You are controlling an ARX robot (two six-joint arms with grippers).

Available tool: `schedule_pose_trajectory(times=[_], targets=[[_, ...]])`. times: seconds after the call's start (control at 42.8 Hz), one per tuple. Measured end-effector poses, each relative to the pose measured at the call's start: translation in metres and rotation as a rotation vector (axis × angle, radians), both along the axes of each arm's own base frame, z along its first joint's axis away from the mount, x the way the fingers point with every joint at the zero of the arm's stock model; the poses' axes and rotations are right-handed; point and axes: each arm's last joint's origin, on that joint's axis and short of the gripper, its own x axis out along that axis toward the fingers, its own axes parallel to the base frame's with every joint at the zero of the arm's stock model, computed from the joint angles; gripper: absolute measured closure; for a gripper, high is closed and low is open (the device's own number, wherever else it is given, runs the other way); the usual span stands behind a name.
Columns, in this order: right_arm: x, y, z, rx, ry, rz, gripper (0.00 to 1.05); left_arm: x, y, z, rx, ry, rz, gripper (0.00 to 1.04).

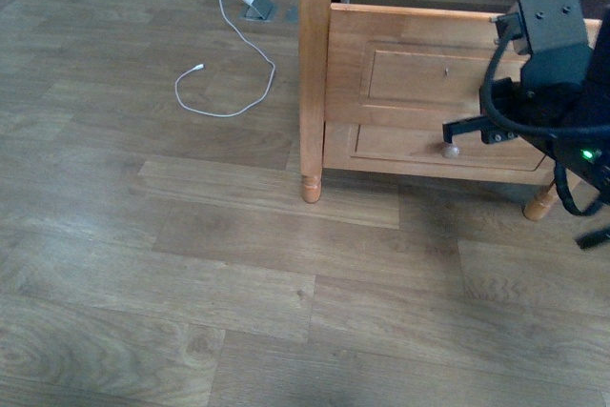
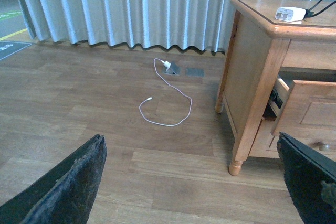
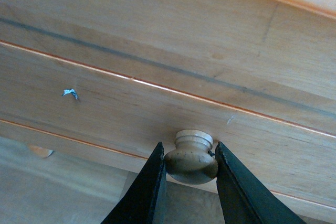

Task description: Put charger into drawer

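The charger (image 2: 290,13), a small white brick with a black cable (image 2: 321,4), lies on top of the wooden cabinet (image 2: 252,72); it shows only in the left wrist view. The drawer (image 1: 419,69), the taller upper one, stands pulled out a little. My right gripper (image 3: 190,153) is shut on the drawer's round pale knob (image 3: 191,160), one finger on each side. In the front view my right arm (image 1: 553,64) hides that knob. My left gripper (image 2: 189,139) is open and empty above the floor, left of the cabinet.
A thin white cable with a small plug (image 1: 229,54) lies on the wooden floor by a grey floor socket (image 1: 259,9). Below the drawer is a shorter drawer with its own knob (image 1: 450,150). The cabinet's front leg (image 1: 312,178) stands on the floor. A curtain (image 2: 131,9) hangs behind.
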Motion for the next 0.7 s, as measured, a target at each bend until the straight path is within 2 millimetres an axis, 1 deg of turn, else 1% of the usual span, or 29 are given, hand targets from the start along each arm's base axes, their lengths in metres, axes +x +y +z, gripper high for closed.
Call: schedule_pose_trajectory(times=[0.047,0.093,0.117,0.14,0.187,0.234,0.28,0.327,0.374,0.444,0.491,0.537,0.654,0.701], targets=[[-0.013,-0.003,0.003,0.019,0.003,0.013,0.82,0.0,0.0,0.0,0.0,0.0,0.0,0.06],[-0.036,-0.009,0.003,0.037,0.023,0.035,0.83,0.0,0.0,0.0,0.0,0.0,0.0,0.06],[-0.04,-0.01,0.003,0.042,0.026,0.041,0.83,0.0,0.0,0.0,0.0,0.0,0.0,0.06],[-0.053,-0.014,0.004,0.05,0.035,0.051,0.83,0.0,0.0,0.0,0.0,0.0,0.0,0.06],[-0.07,-0.018,0.005,0.062,0.049,0.069,0.83,0.0,0.0,0.0,0.0,0.0,0.0,0.06],[-0.094,-0.024,0.006,0.075,0.067,0.089,0.83,0.0,0.0,0.0,0.0,0.0,0.0,0.06],[-0.111,-0.028,0.005,0.083,0.085,0.105,0.83,0.0,0.0,0.0,0.0,0.0,0.0,0.06],[-0.123,-0.031,0.005,0.091,0.098,0.122,0.84,0.0,0.0,0.0,0.0,0.0,0.0,0.06],[-0.13,-0.032,0.006,0.094,0.1,0.13,0.83,0.0,0.0,0.0,0.0,0.0,0.0,0.06],[-0.138,-0.034,0.008,0.099,0.104,0.122,0.71,0.0,0.0,0.0,0.0,0.0,0.0,0.06],[-0.143,-0.037,0.015,0.103,0.087,0.11,0.62,0.0,0.0,0.0,0.0,0.0,0.0,0.06],[-0.147,-0.041,0.025,0.105,0.06,0.085,0.52,0.0,0.0,0.0,0.0,0.0,0.0,0.06],[-0.157,-0.046,0.043,0.114,0.039,0.086,0.32,0.0,0.0,0.0,0.0,0.0,0.0,0.06],[-0.162,-0.048,0.056,0.123,0.023,0.099,0.22,0.0,0.0,0.0,0.0,0.0,0.0,0.06]])
